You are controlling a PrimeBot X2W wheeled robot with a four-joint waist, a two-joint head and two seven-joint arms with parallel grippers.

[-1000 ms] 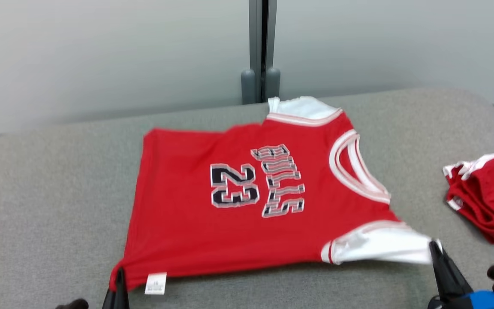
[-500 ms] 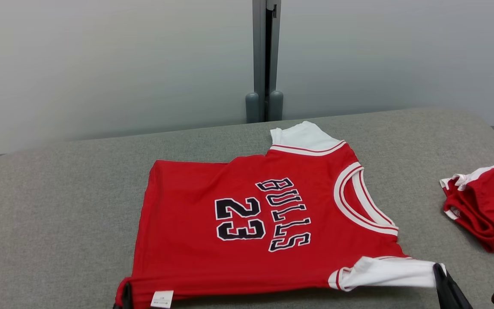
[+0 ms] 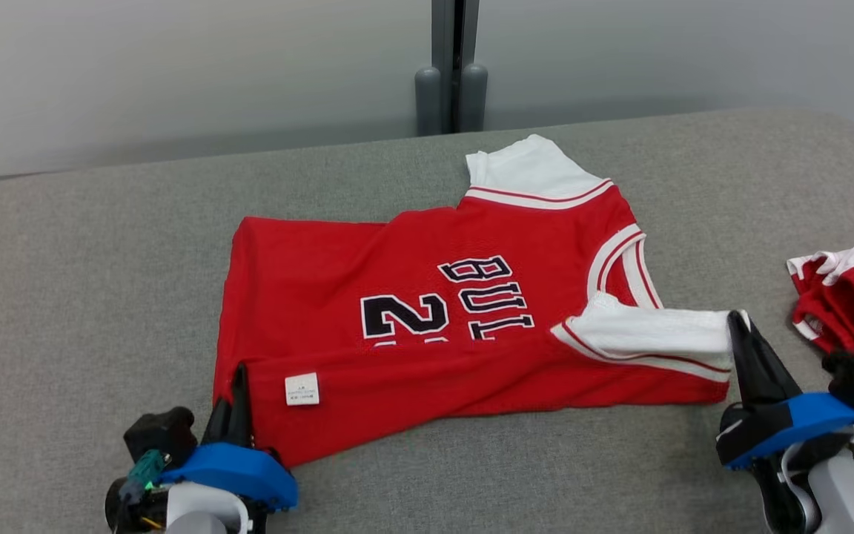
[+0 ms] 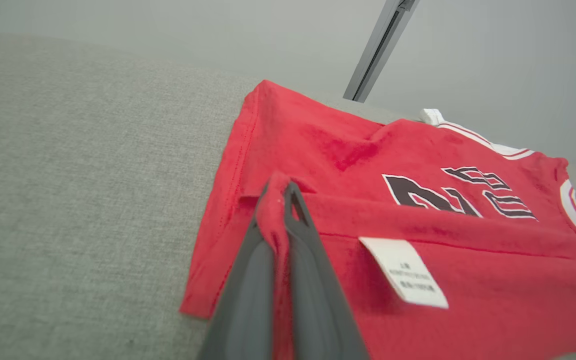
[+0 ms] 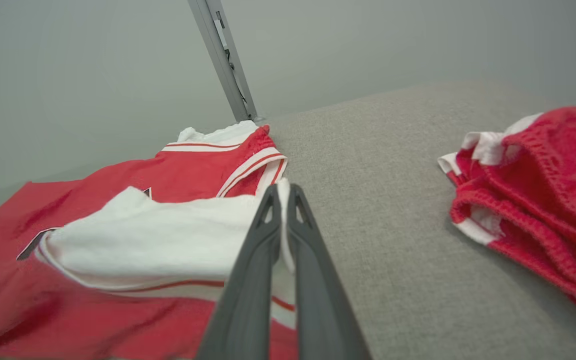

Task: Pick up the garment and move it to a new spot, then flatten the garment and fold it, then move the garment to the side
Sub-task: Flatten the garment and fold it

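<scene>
The garment [image 3: 427,326] is a red jersey with white sleeves and black lettering, spread on the grey padded table [image 3: 86,282]. Its near long edge is folded up over the lower half of the number. My left gripper [image 3: 238,374] is shut on the red hem corner at the lower left; in the left wrist view red cloth [image 4: 275,210] is pinched between the fingers, with a white label [image 4: 403,272] beside them. My right gripper [image 3: 737,320] is shut on the tip of the white sleeve [image 3: 657,334], and the right wrist view shows that sleeve [image 5: 168,235] clamped in my gripper [image 5: 283,192].
A second crumpled red and white garment [image 3: 853,297] lies at the table's right edge, close to my right arm; it also shows as a red pile [image 5: 533,185] in the right wrist view. A grey wall with a vertical post [image 3: 451,67] stands behind the table.
Both grippers have carried the jersey's near edge away from me, folding it over the lettering so part of the number is covered. The head camera has tilted and now shows both grippers' blue mounts.
</scene>
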